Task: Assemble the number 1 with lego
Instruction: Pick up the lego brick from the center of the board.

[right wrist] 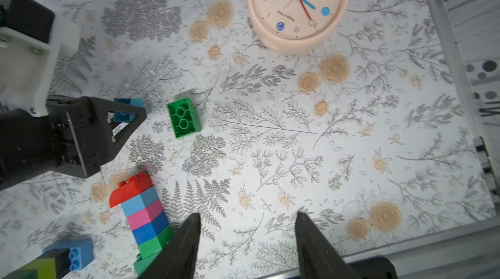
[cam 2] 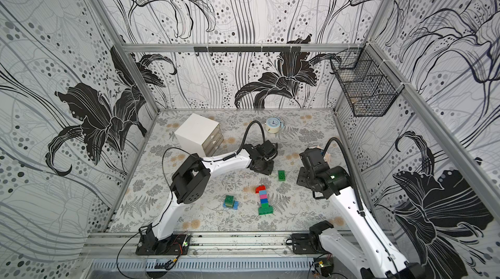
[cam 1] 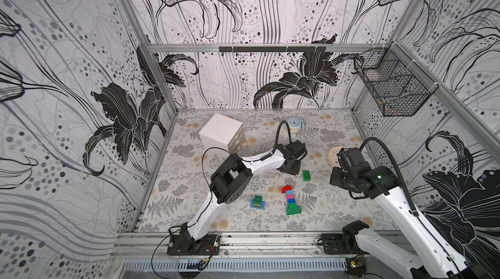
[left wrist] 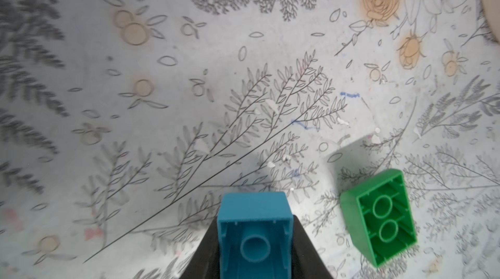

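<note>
Left gripper (left wrist: 255,237): is clenching teal brick (left wrist: 254,207) beside green brick (left wrist: 378,215).
Right gripper (right wrist: 247,215): is hanging released, grasping nothing, near stacked bricks (right wrist: 146,215).

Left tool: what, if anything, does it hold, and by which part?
The left tool holds a teal-blue brick, pinched by two opposite side walls, its hollow underside in view.
</note>
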Controlling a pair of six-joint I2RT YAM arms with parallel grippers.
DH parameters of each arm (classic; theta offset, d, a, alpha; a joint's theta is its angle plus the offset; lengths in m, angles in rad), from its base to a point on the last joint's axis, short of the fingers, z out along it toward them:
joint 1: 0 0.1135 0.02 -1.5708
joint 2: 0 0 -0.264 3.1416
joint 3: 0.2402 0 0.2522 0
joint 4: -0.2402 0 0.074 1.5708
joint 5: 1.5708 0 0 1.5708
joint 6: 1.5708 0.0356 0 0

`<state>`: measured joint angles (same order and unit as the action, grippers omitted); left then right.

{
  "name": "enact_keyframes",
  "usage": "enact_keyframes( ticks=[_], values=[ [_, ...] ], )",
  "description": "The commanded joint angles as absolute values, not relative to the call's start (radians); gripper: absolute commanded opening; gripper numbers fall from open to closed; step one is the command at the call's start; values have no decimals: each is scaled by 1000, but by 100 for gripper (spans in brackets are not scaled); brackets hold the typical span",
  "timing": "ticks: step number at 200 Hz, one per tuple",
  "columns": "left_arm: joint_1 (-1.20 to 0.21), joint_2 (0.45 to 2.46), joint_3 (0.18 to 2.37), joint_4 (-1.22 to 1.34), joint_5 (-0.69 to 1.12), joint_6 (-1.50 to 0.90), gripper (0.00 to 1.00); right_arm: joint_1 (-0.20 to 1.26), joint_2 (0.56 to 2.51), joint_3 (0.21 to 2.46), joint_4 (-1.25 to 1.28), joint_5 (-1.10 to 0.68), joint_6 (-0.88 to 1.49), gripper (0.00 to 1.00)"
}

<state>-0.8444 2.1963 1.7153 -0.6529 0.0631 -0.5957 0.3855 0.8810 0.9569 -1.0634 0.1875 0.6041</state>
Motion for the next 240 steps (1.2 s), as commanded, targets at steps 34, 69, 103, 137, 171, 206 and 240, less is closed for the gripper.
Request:
enact_keyframes(
  ticks=[34, 69, 103, 137, 171, 206, 240],
  values=[
    [-689, 1781, 1364, -235, 359, -765, 0, 385, 841, 956, -741, -34, 312, 53],
    [-571, 1555, 1132, -10, 544, -933, 0, 412, 876, 963, -554, -241, 131, 48],
    [-466, 1398, 952, 240, 725, -1138, 0, 566, 936, 967, -394, -387, -85, 54],
    [-394, 1287, 811, 542, 862, -1387, 0, 588, 983, 956, -228, -570, -149, 59],
    [-388, 1256, 722, 888, 957, -1608, 0, 597, 1066, 1008, -136, -671, -156, 65],
    [-388, 1314, 661, 1255, 997, -1840, 0, 649, 1157, 1117, -123, -724, -182, 67],
    [-392, 1359, 649, 1424, 1012, -1955, 0, 673, 1194, 1165, -81, -706, -192, 67]
  ],
)
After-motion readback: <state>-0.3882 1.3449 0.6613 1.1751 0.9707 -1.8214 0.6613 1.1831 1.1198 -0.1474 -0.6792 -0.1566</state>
